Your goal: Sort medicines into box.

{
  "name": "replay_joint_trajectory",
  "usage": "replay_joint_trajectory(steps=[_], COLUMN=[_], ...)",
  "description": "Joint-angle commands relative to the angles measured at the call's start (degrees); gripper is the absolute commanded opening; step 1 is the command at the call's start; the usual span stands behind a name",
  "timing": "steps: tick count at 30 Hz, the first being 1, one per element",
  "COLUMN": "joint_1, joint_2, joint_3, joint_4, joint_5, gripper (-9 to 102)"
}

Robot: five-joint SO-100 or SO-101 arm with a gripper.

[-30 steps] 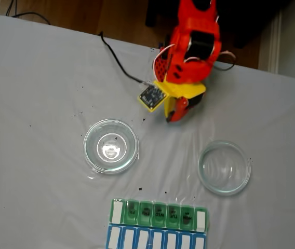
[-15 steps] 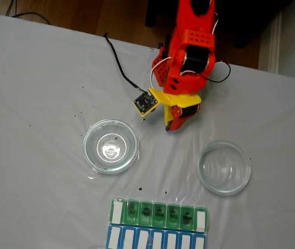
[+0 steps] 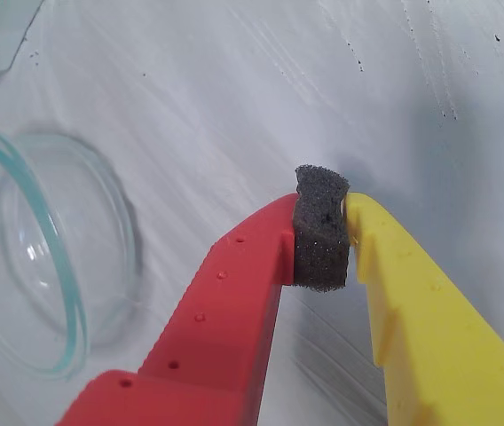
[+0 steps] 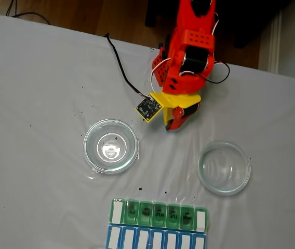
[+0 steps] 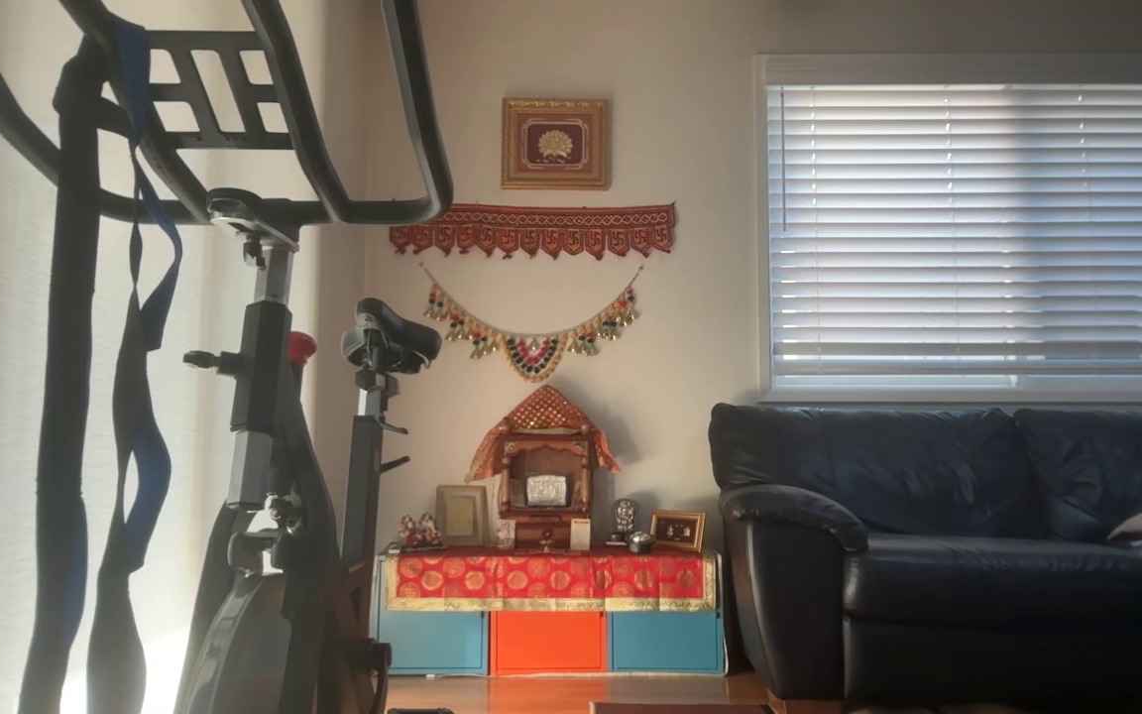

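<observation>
Gripper [image 3: 348,232]: jaws closed, red finger [image 3: 225,319] and yellow finger [image 3: 421,328] pressed onto a dark foam pad [image 3: 320,229] at the tip; no pill visible between them, though the pad could hide one.
Gripper, fixed view [image 4: 171,124]: hangs over bare cloth at the far middle of the table, tip pointing toward the near edge.
Left dish [image 4: 110,146]: near-left of the gripper, close by; looks empty.
Right dish [image 4: 224,167]: near-right of the gripper, somewhat farther off; looks empty. One dish rim [image 3: 30,257] curves along the left of the wrist view.
Box [image 4: 158,213]: at the near edge, well apart from the gripper, almost straight toward the near side from its tip; the two dishes lie to either side of that line.
Box axis: long axis runs left to right, square to the gripper's line of approach; the lids look shut.
Blue row [image 4: 155,239]: touches the box on its near side.
Pills: none seen on the cloth or in the dishes; dark specks [image 4: 140,189] are too small to name.
Judgement: any coming move toward the box runs nearward between the dishes.
</observation>
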State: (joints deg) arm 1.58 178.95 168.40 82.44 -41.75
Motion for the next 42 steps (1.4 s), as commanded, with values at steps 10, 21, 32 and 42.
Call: replay_joint_trajectory(steps=[10,21,32,42], joint_1=[0.18,0.26,0.18,0.18], joint_2=[0.00,0.00,0.00,0.00], joint_3=[0.00,0.00,0.00,0.00], joint_4=[1.41,1.41,1.41,1.41], joint_5=[-0.18,-0.97,-0.97,-0.97], gripper=[2,2,2,2])
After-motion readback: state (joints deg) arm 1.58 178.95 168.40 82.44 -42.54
